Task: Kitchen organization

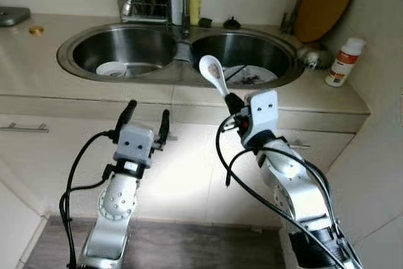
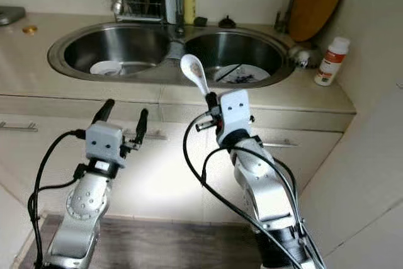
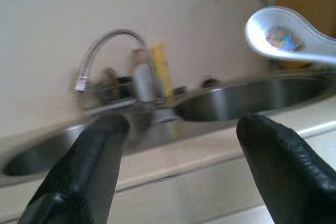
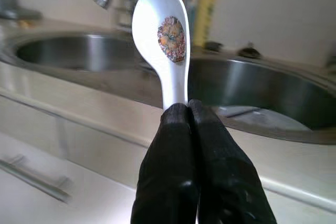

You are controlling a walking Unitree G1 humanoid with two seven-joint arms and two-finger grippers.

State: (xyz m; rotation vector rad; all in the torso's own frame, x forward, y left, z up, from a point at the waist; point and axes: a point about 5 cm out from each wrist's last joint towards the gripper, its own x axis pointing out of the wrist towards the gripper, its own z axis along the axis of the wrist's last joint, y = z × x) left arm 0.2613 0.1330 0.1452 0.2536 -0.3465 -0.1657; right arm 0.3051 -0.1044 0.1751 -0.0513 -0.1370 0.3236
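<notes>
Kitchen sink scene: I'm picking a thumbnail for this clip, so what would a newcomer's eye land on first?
First, the white spoon with a coloured motif in its bowl, held upright in the right gripper in front of the double sink. Then the left gripper, open and empty, before the cabinet front. Dishes lie in both basins.

A white ceramic spoon (image 4: 164,35) with a floral bowl motif stands upright, its handle pinched in the right claw (image 4: 190,116).

Silver arms, black cables, black-fingered pincers.
</notes>
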